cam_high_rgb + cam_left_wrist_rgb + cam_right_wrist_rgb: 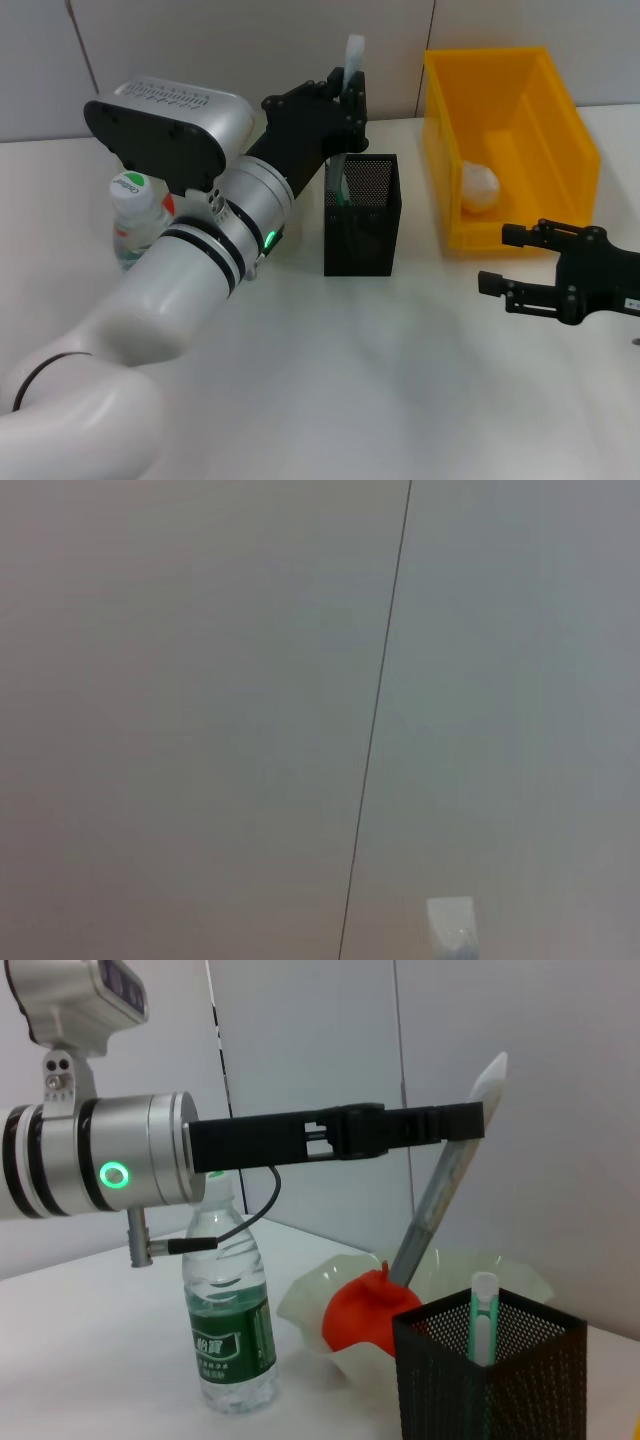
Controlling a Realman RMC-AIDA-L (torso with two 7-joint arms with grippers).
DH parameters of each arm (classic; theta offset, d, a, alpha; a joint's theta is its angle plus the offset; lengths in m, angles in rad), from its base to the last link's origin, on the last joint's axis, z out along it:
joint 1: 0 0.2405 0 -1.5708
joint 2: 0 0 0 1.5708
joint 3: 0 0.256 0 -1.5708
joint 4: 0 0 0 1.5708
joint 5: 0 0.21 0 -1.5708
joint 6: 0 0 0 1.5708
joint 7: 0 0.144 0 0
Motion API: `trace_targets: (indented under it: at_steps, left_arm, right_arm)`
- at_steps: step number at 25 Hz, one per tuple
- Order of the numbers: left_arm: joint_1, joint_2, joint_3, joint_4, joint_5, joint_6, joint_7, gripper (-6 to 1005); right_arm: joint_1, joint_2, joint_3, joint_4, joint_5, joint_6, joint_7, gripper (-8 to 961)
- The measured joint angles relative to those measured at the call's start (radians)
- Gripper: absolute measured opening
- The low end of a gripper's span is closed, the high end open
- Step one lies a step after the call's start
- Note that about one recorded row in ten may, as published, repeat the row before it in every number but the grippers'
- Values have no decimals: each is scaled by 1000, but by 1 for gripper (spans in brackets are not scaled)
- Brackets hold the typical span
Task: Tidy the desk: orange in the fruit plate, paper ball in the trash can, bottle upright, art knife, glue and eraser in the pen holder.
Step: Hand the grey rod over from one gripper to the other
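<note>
My left gripper (347, 92) is shut on the glue (440, 1195), a grey stick with a pale tip, and holds it tilted over the black mesh pen holder (362, 215). The stick's lower end is near the holder's rim. The mint-green art knife (484, 1312) stands inside the pen holder (500, 1385). The bottle (228, 1330) stands upright behind the left arm. The orange (355, 1315) lies in the pale green fruit plate (520, 1275). A white paper ball (478, 187) sits in the yellow trash can (560, 120). My right gripper (502, 260) hangs open at the right. The eraser is out of view.
The trash can stands close to the right of the pen holder. My left arm (200, 270) reaches across the left half of the white table and hides the fruit plate in the head view. A grey panelled wall (200, 680) runs behind the table.
</note>
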Motion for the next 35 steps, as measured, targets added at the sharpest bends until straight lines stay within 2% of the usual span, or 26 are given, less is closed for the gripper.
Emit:
trace_targets:
  at_steps: [14, 24, 35]
  left_arm:
    - [6, 0, 31, -17, -17, -28, 0, 151]
    - [7, 0, 92, 13, -28, -115, 0, 151]
    - [12, 0, 111, 10, -27, -138, 0, 151]
  right_arm:
    - [25, 1, -2, -14, -2, 67, 0, 774]
    - [39, 1, -2, -34, -2, 72, -5, 774]
    - [43, 1, -2, -38, 0, 71, -6, 774]
